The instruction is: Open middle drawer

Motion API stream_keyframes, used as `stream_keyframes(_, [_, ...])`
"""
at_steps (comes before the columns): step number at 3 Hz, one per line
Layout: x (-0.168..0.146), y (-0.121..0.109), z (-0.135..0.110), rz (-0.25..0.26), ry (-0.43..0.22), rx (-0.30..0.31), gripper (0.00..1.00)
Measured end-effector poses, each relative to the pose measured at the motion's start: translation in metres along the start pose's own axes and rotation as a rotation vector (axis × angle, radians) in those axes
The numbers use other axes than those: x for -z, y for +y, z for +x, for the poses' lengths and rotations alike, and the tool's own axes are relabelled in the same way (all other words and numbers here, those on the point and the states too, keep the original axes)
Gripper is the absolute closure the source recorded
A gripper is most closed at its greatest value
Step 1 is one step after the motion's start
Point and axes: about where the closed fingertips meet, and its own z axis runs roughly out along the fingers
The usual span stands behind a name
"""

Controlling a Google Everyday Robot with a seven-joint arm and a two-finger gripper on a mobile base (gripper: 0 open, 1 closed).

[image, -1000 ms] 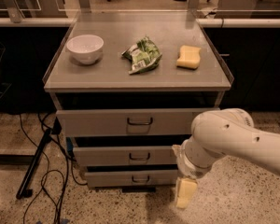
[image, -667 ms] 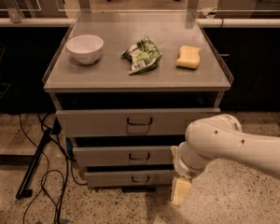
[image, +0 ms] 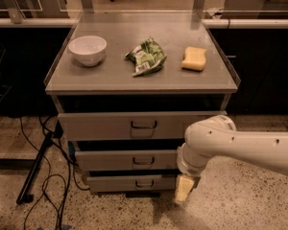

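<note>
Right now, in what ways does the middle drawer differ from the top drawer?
The top drawer has a taller, wider front than the middle drawer. The top drawer sits directly under the tabletop; the middle drawer lies one level lower. The arm hides the middle drawer's right end, while the top drawer shows almost whole. Both have flat grey fronts with small dark centred handles. The gripper hangs lower, to the right of the middle drawer.

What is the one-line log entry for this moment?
middle drawer: untouched | hand: low, at right end of bottom drawer
</note>
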Motion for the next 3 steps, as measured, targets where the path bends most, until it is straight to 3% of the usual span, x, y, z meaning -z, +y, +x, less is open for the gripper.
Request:
stream_keyframes(1, [-0.038, -0.023, 0.008, -0.021, 0.022, -0.029, 0.0])
stream_keyframes(3, [-0.049, -0.015, 0.007, -0.043, 0.001, -0.013, 0.0])
